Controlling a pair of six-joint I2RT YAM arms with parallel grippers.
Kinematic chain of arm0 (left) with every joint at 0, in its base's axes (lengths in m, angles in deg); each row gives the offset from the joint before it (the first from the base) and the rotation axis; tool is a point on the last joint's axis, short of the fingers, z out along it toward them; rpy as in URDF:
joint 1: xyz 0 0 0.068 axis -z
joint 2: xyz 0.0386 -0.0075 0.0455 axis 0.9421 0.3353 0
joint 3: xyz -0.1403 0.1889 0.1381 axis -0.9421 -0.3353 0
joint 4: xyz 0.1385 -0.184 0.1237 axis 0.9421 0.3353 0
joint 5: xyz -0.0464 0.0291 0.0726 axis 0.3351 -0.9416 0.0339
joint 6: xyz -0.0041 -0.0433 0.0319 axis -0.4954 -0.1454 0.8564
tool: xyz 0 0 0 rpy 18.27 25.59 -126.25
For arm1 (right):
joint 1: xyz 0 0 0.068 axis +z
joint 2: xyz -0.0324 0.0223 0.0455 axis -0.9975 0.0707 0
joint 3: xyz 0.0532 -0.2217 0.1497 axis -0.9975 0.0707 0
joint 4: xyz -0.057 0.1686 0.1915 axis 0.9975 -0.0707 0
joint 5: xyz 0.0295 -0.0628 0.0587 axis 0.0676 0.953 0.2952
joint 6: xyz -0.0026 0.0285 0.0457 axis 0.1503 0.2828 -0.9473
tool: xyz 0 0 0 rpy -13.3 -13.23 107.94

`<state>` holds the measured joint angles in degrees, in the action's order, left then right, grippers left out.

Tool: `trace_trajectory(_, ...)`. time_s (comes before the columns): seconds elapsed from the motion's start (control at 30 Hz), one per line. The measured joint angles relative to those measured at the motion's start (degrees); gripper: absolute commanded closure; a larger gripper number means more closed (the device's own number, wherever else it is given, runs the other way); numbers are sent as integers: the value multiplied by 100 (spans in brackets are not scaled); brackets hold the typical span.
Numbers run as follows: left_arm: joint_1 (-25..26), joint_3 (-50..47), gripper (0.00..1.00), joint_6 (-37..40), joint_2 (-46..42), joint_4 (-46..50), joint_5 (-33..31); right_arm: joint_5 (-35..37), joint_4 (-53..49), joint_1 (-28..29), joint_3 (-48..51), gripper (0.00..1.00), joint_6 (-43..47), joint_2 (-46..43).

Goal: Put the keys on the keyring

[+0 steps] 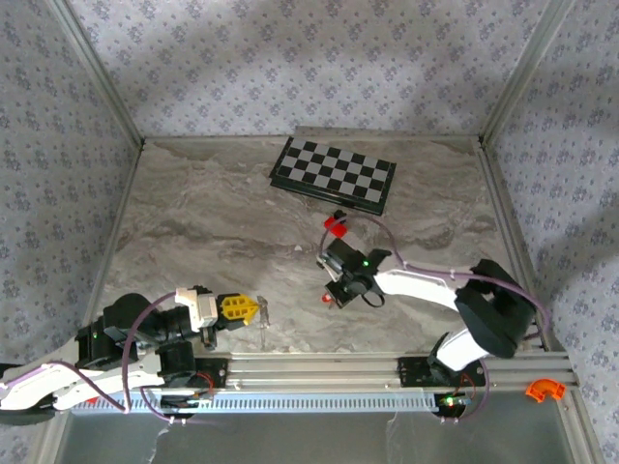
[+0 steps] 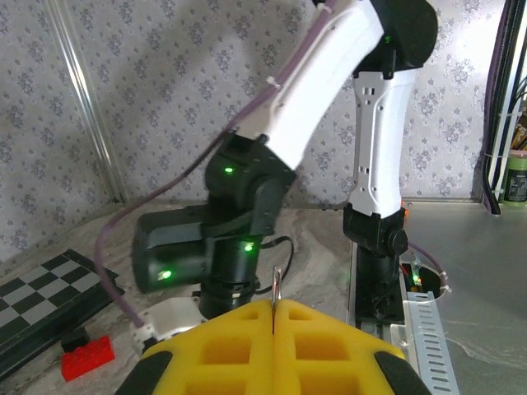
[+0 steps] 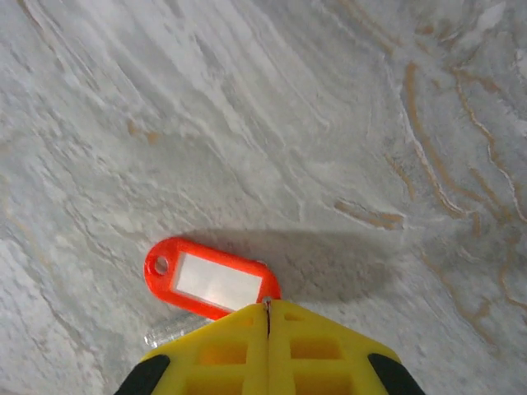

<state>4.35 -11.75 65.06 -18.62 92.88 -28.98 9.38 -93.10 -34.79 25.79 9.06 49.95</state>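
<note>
The key (image 3: 210, 280) lies flat on the marble table (image 3: 329, 123): a red-orange plastic head with a white label and a hole at its far left end. A short silvery piece (image 3: 169, 333) pokes out beside it. My right gripper (image 3: 268, 309) is shut, nipping a small silvery bit at the head's near end. From above, this gripper (image 1: 332, 293) hangs over the red speck of the key (image 1: 327, 299). The left gripper (image 2: 272, 306) is shut on the keyring (image 2: 274, 284), a thin silvery loop seen edge-on, held high near the left base (image 1: 255, 307).
A chessboard (image 1: 334, 174) lies at the back of the table. A red block with a black piece (image 1: 336, 226) sits just in front of it, behind the right gripper. An aluminium rail (image 1: 319, 370) runs along the near edge. An orange part (image 1: 545, 390) rests beyond the right base.
</note>
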Motion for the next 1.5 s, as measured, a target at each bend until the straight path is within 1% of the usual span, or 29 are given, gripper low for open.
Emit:
trace_trajectory(0.07,0,0,100,0,0,0,0,28,883,-13,669,100,-275,-426)
trace_trajectory(0.17,0,0,100,0,-2,0,0,96,1991,-98,1458,100,-531,-820)
trace_trajectory(0.37,0,0,100,0,-9,0,-4,289,3998,-57,2544,100,-612,-931)
trace_trajectory(0.43,0,0,100,0,-11,2,-20,286,4415,-55,2741,100,-612,-927)
trace_trajectory(0.57,0,0,100,0,-15,2,-26,284,4852,-55,2800,100,-619,-909)
trace_trajectory(0.63,0,0,100,0,-28,2,-46,282,4907,-55,2796,93,-638,-909)
trace_trajectory(0.77,0,0,100,2,-87,4,-66,284,4542,-66,2723,74,-693,-1032)
trace_trajectory(0.9,0,0,100,20,-87,2,-90,323,3842,-70,2568,63,-787,-1554)
trace_trajectory(1.07,0,0,100,20,-87,2,-131,306,2400,-195,1917,58,-798,-2275)
trace_trajectory(1.2,0,0,100,20,-87,2,-131,111,1121,-522,957,56,-522,-2275)
trace_trajectory(1.27,0,0,100,20,-87,2,-129,66,485,-638,332,55,-240,-2068)
trace_trajectory(1.33,0,0,100,20,-87,0,-129,37,-101,-634,-280,54,70,-1725)
trace_trajectory(1.4,0,0,100,22,-87,2,-129,35,-625,-546,-817,54,382,-1300)
trace_trajectory(1.5,0,0,100,20,-87,2,-127,92,-1228,-321,-1309,54,743,-667)
